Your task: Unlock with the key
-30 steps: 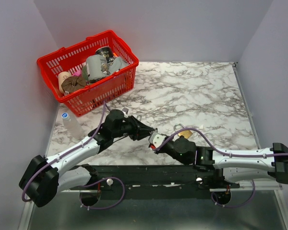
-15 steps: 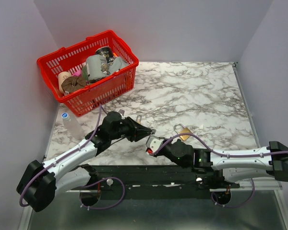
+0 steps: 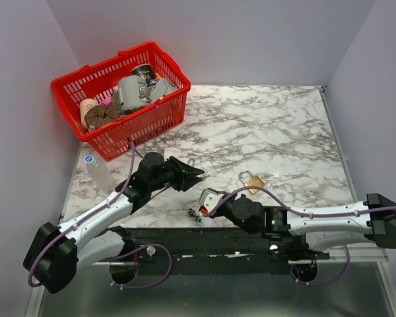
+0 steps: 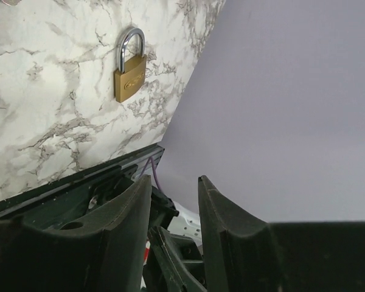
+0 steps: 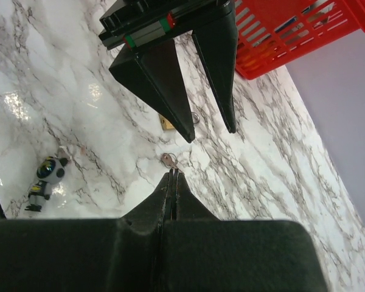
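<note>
Right wrist view first: my right gripper [image 5: 171, 176] has its fingers pressed together with the small key at their tips, well above the marble tabletop [image 5: 79, 73]. A small astronaut figure lies loose on the tabletop off to one side of those fingers, near the front edge, with nothing gripping it. Beyond, the left gripper [image 5: 210, 134] hangs with its fingers spread and empty. A brass padlock [image 5: 166, 123] lies just behind them, partly hidden. On the top view a second padlock [image 3: 251, 179] lies farther right, its shackle apparently shut. The red basket [image 3: 119, 99] stands at the far left corner. I judge the step in hand to be passing the key between my grippers. Next I'd need to have one gripper pinch the key's head so the blade stays free.
</note>
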You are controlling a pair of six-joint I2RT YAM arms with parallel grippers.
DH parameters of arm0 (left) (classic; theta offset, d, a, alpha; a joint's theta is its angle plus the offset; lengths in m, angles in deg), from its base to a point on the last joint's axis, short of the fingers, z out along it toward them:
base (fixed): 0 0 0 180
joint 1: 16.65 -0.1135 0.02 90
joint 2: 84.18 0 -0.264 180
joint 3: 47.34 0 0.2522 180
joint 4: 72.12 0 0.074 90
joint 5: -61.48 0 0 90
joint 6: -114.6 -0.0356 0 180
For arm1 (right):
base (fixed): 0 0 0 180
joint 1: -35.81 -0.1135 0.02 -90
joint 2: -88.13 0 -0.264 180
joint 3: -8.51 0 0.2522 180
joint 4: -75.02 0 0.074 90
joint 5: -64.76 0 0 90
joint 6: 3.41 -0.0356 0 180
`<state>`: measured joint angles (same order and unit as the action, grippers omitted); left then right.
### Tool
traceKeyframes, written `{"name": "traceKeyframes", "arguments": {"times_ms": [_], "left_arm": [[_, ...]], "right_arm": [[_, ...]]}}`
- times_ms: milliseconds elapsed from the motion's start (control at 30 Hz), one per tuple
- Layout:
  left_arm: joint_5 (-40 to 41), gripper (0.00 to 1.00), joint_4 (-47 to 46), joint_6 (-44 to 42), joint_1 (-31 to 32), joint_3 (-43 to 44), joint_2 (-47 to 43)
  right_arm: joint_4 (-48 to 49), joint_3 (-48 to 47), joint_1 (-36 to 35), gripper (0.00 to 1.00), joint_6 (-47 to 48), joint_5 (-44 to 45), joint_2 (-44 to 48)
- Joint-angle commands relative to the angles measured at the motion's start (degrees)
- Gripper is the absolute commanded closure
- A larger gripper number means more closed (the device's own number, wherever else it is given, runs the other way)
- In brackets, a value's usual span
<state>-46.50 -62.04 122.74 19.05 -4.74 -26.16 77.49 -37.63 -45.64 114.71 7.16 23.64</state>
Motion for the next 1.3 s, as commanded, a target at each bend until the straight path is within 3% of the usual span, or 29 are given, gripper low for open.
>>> {"name": "traceKeyframes", "arguments": {"times_ms": [0,167,200,267,300,400,600,800,1033,1267], "left_arm": [[3.29,0.47,1.57,-6.27,-0.89,-0.36,-1.07],[8.30,0.27,9.30,-27.00,-7.65,4.19,2.97],[8.66,0.25,10.09,-33.57,-8.28,5.08,4.19],[9.10,0.17,13.69,-38.80,-9.42,7.79,5.17],[7.71,0.15,14.22,-40.65,-10.64,8.16,5.70],[3.67,0.11,15.19,-46.90,-12.67,8.69,5.35],[0.49,0.01,17.39,-54.02,-13.82,8.17,2.28],[2.07,0.01,17.39,-54.12,-13.82,4.83,-1.67],[3.12,0.01,17.74,-52.36,-13.82,2.36,-6.16],[5.14,0.02,20.02,-50.69,-13.91,2.19,-8.10]], "right_arm": [[1.79,-0.32,-0.47,0.99,-3.41,1.88,-0.73],[-3.21,-1.81,1.46,0.99,-22.20,-6.81,-2.04],[-3.22,-1.72,1.82,0.94,-25.01,-8.31,-3.26],[-4.18,-2.16,3.66,0.83,-33.10,-14.63,-5.20],[-4.62,-2.77,4.01,0.69,-35.13,-15.87,-6.25],[-5.42,-4.35,6.73,0.48,-40.24,-21.58,-11.61],[-7.34,-7.25,12.02,0.28,-41.84,-28.71,-17.77],[-11.65,-12.26,12.02,0.25,-40.77,-30.12,-25.05],[-17.79,-15.96,12.10,0.25,-43.84,-25.99,-29.99],[-22.28,-18.85,12.10,0.30,-44.47,-25.55,-34.64]]}}
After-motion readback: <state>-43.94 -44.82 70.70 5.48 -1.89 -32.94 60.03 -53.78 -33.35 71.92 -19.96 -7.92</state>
